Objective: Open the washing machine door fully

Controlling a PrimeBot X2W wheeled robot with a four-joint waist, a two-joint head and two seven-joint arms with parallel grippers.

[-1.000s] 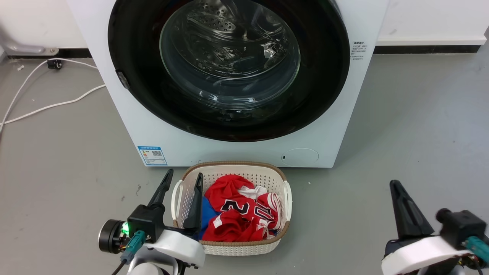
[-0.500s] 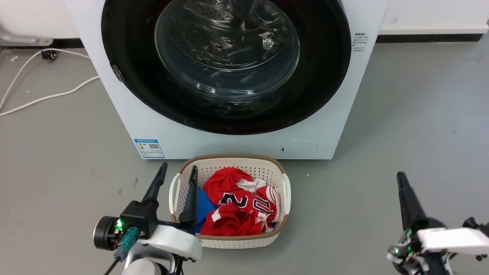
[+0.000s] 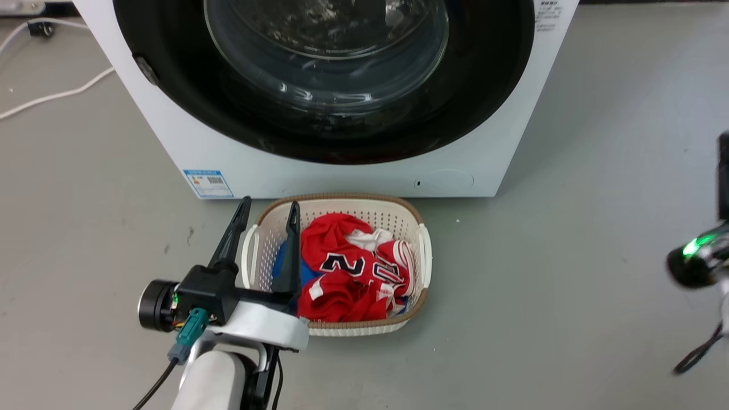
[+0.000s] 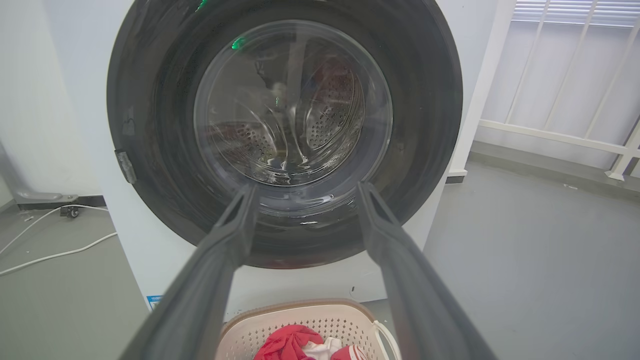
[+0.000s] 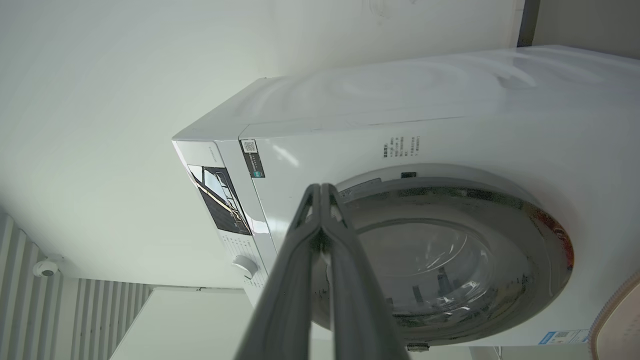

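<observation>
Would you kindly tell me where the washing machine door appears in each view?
Head view: washing machine door top centre, cropped by the top edge.
Left wrist view: door upper centre.
Right wrist view: door lower right, turned sideways.
Shared landmark: blue label on the machine's front.

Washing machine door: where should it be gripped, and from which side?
Grip the free right rim of the washing machine door, coming from the right: the door is already ajar there. The closed right end effector sits on that side.
</observation>
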